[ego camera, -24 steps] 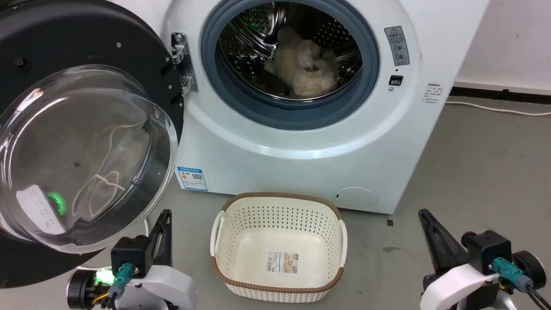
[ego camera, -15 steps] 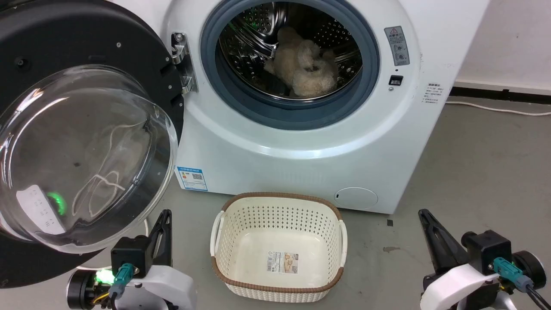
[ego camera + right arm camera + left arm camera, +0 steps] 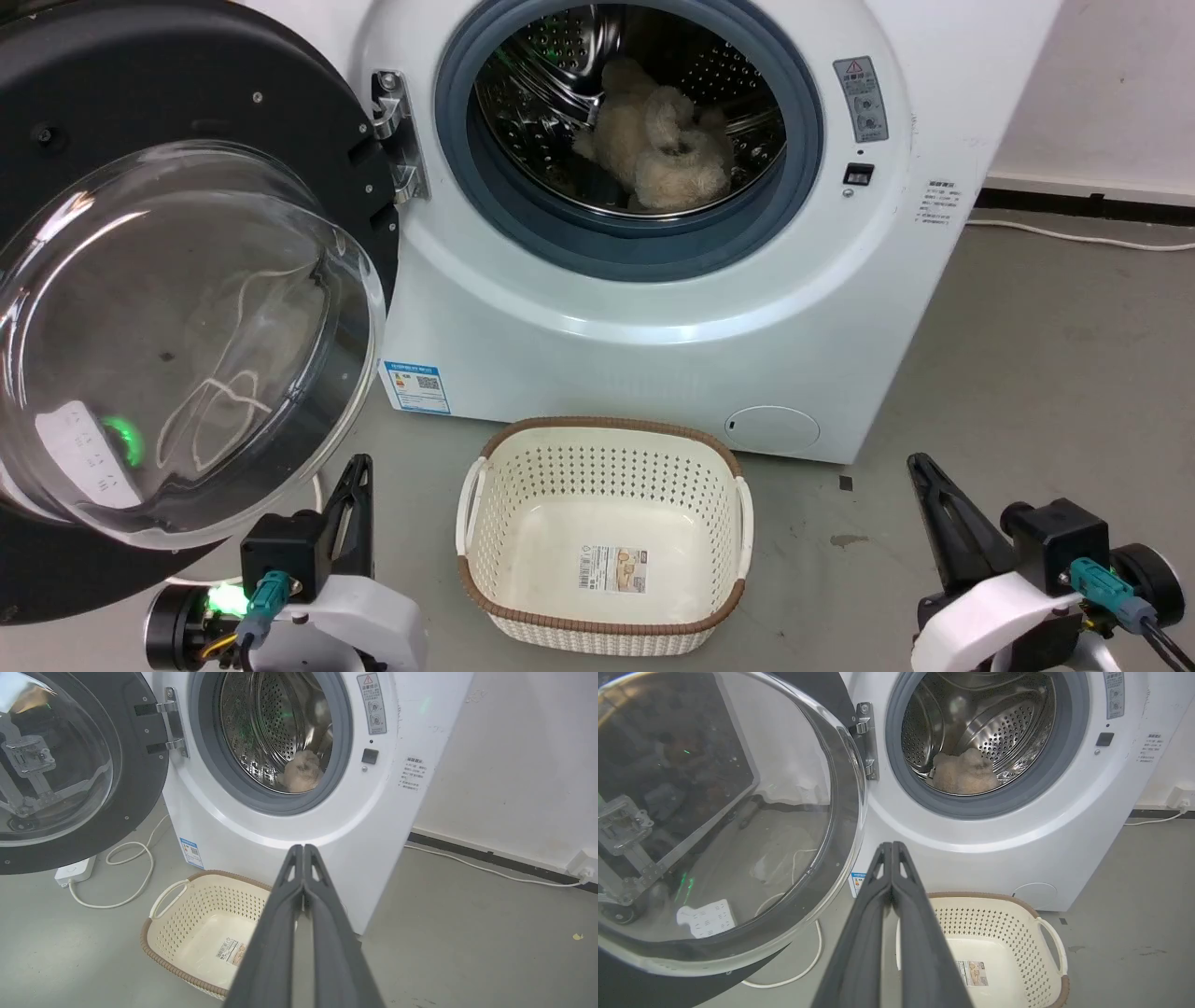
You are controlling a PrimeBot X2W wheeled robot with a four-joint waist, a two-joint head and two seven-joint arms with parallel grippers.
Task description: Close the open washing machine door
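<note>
The washing machine door (image 3: 177, 308) (image 3: 719, 821) (image 3: 65, 765) stands wide open at the left, black-rimmed with a bulging clear glass bowl, hung on a metal hinge (image 3: 397, 135). The white washing machine (image 3: 653, 308) shows its steel drum with a beige fluffy item (image 3: 658, 140) inside. My left gripper (image 3: 359, 464) (image 3: 892, 845) sits low at the lower left, shut and empty, just below the door's lower edge. At the lower right my right gripper (image 3: 918, 462) (image 3: 303, 848) is shut and empty, well clear of the machine.
A cream perforated basket (image 3: 602, 448) with a brown rim stands empty on the grey floor before the machine. A white power strip (image 3: 74, 871) and cable (image 3: 131, 872) lie under the door. A wall (image 3: 514, 765) with a cord along its base is at the right.
</note>
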